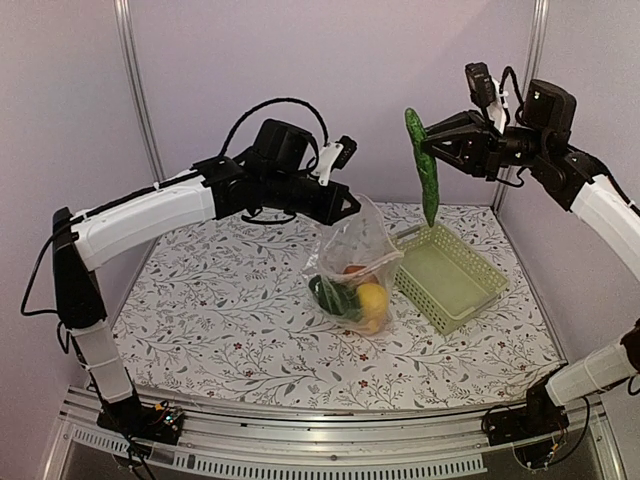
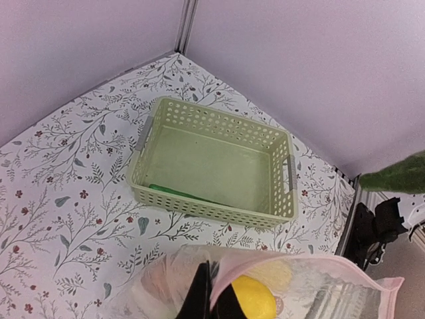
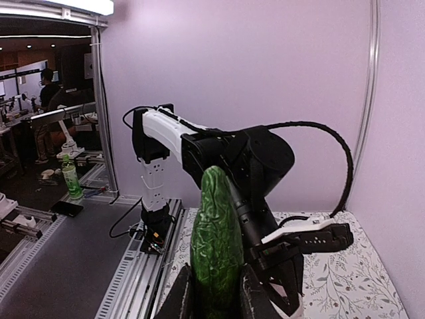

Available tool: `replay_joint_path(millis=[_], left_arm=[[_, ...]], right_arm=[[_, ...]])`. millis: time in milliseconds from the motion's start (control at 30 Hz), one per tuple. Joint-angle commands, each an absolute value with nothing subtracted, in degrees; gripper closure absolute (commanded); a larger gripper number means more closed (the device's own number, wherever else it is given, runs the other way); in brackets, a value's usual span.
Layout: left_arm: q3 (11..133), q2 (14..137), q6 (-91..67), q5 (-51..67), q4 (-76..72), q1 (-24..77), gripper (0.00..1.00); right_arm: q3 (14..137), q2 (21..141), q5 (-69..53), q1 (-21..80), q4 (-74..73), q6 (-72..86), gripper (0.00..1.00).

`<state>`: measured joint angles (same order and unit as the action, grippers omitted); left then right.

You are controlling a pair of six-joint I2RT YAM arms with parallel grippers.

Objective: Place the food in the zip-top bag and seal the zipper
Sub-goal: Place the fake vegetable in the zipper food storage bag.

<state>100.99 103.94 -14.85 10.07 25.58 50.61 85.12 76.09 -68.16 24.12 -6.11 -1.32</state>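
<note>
The clear zip-top bag [image 1: 356, 262] stands on the table with its mouth up. A yellow fruit [image 1: 372, 298], an orange piece [image 1: 353, 270] and a green vegetable [image 1: 330, 297] lie inside. My left gripper [image 1: 352, 207] is shut on the bag's pale pink zipper strip [image 2: 285, 264] and holds the mouth up; the yellow fruit [image 2: 254, 297] shows below it. My right gripper [image 1: 430, 140] is shut on the dark green cucumber [image 1: 423, 165], which hangs high over the basket, right of the bag. In the right wrist view the cucumber [image 3: 216, 246] sits between the fingers.
A pale green lattice basket [image 1: 448, 277] stands right of the bag, with something green low inside it in the left wrist view [image 2: 174, 193]. Walls close the back and right sides. The floral table [image 1: 220, 300] extends to the left and front.
</note>
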Motion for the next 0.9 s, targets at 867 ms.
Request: replay_joint_path(millis=[867], left_arm=[[104.3, 105.1, -16.0, 12.0, 25.8, 49.9, 1.0]], right_arm=[[79.2, 87.7, -72.7, 38.3, 16.6, 6.1, 1.0]])
